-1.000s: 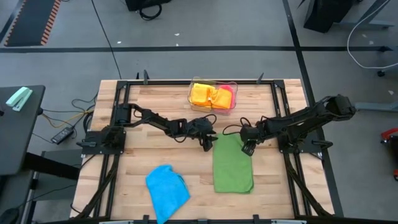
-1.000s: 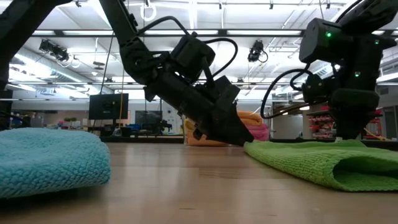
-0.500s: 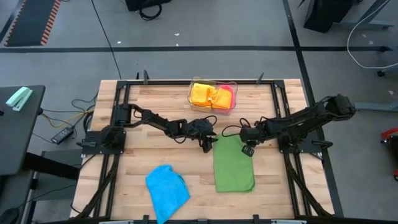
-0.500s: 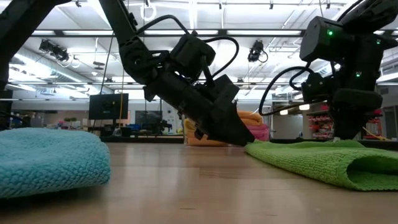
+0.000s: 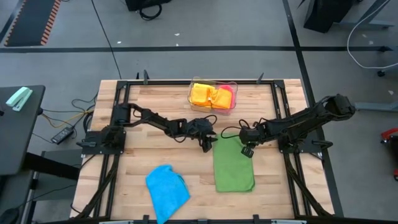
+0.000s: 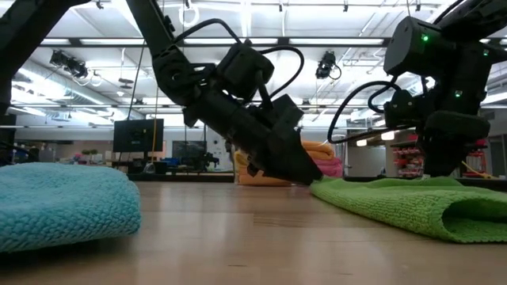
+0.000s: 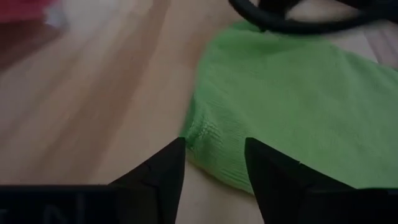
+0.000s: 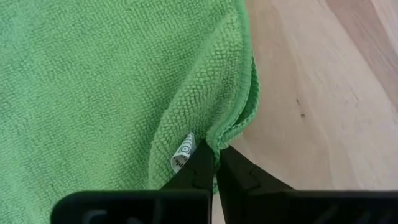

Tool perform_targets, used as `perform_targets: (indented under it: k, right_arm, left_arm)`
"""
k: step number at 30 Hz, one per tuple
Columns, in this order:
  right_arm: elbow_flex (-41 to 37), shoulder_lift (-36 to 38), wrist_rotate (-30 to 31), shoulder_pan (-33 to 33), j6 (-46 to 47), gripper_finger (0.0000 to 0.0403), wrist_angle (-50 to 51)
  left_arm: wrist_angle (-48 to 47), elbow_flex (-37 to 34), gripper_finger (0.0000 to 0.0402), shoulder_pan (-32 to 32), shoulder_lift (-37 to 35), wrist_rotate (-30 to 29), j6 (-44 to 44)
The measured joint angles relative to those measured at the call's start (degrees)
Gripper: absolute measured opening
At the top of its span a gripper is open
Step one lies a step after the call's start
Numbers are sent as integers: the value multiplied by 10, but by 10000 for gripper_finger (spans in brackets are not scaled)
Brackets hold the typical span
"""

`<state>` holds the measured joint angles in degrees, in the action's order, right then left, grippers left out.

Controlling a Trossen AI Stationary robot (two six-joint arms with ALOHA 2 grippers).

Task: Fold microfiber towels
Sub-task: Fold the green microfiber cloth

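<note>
A green towel, folded double, lies flat on the wooden table, right of centre. My right gripper is shut on its right edge, near the far right corner. My left gripper is open at the towel's far left corner, one finger on each side of it. I cannot tell whether they touch it. A crumpled blue towel lies at the near left. Orange, yellow and pink towels are piled in a clear tray at the far edge. My right gripper pinches the green towel's hemmed right edge between its two shut fingers, just beside the white label. The fingers come steeply from above. I cannot tell whether they hold one layer or both. The towel still lies on the table, puckered at the pinch.
The black frame rails run along the table's far edge and sides. Bare wood lies between the blue and green towels and along the near edge. Both arm bases stand at the table's left and right sides.
My right gripper has shut on the green towel's right edge and taken hold of it, without shifting place. The towel has stayed flat on the table.
</note>
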<state>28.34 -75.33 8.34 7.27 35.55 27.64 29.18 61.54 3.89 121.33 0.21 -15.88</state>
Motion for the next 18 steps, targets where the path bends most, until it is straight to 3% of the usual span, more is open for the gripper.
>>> perform_targets:
  k: [8,13,18]
  right_arm:
    - [0,0,-3,0,-2,15,-1]
    - [0,0,-4,0,-7,15,-3]
    - [0,0,-5,0,-7,16,-3]
  left_arm:
    - [-142,47,188,-2,-13,-6,-37]
    - [-220,77,212,-19,-13,-81,-31]
    - [-275,111,211,-27,-13,-91,-31]
